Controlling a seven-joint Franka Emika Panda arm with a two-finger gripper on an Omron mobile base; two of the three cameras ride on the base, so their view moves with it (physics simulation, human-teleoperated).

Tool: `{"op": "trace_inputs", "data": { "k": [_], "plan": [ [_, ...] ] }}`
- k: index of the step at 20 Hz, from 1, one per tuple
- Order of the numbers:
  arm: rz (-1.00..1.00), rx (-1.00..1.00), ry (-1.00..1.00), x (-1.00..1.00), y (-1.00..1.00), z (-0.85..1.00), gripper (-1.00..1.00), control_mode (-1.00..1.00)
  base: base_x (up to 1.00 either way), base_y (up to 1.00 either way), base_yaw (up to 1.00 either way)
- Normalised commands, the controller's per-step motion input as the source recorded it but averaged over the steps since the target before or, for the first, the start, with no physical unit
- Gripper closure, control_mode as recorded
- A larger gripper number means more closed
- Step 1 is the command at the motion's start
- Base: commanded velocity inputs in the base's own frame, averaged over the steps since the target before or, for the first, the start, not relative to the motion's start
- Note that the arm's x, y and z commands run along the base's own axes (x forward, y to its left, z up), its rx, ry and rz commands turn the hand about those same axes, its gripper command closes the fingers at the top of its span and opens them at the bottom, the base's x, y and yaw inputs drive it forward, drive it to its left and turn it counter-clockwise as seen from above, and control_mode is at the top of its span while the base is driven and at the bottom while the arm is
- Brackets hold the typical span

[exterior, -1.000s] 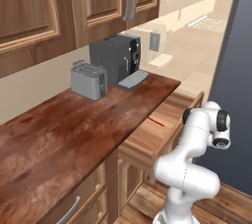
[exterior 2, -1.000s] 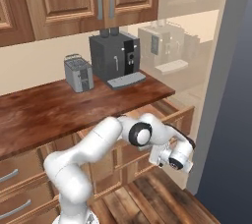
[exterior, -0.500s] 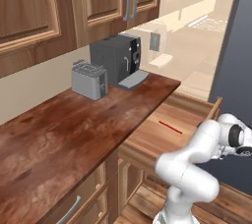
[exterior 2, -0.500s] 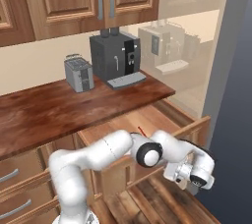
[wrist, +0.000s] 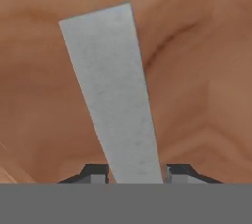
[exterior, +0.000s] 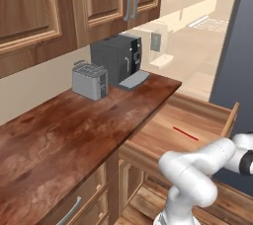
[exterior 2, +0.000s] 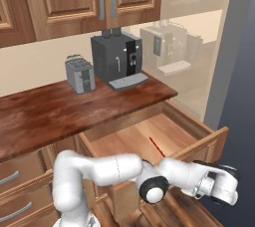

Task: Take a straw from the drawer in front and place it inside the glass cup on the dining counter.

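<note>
The hand view shows the gripper (wrist: pixel 137 173) fingertips straddling the drawer handle (wrist: pixel 115 95), perhaps gripping; base views show the straw (exterior 2: pixel 157 147) inside the drawer (exterior 2: pixel 198 146).

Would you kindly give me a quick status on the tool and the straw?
Tool straddling the drawer handle, fingers apart. Straw lying loose inside the open drawer. Nothing over the straw.

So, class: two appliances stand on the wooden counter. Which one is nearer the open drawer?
The black coffee machine. It stands at the counter's end beside the open drawer holding the red straw; the silver toaster sits farther along.
</note>
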Motion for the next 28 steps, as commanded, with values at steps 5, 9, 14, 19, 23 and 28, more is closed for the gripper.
{"op": "trace_inputs", "data": {
  "k": [5,9,14,19,23,28],
  "plan": [
    [0.03,-0.13,-0.22,-0.83,-0.22,0.10,-1.00,-1.00,0.00,0.00,0.00],
    [0.05,-0.22,-0.39,-1.00,-0.06,0.48,-1.00,-1.00,0.00,0.00,0.00],
    [0.06,-0.18,-0.37,-1.00,-0.03,0.99,-1.00,-1.00,0.00,0.00,0.00],
    [0.02,-0.24,-0.38,-1.00,0.56,1.00,-1.00,-1.00,0.00,0.00,0.00],
    [0.01,-0.33,-0.49,-1.00,1.00,1.00,-1.00,-1.00,0.00,0.00,0.00],
    [0.00,-0.31,-0.47,-1.00,0.95,0.95,-1.00,-1.00,0.00,0.00,0.00]
  ]
}}
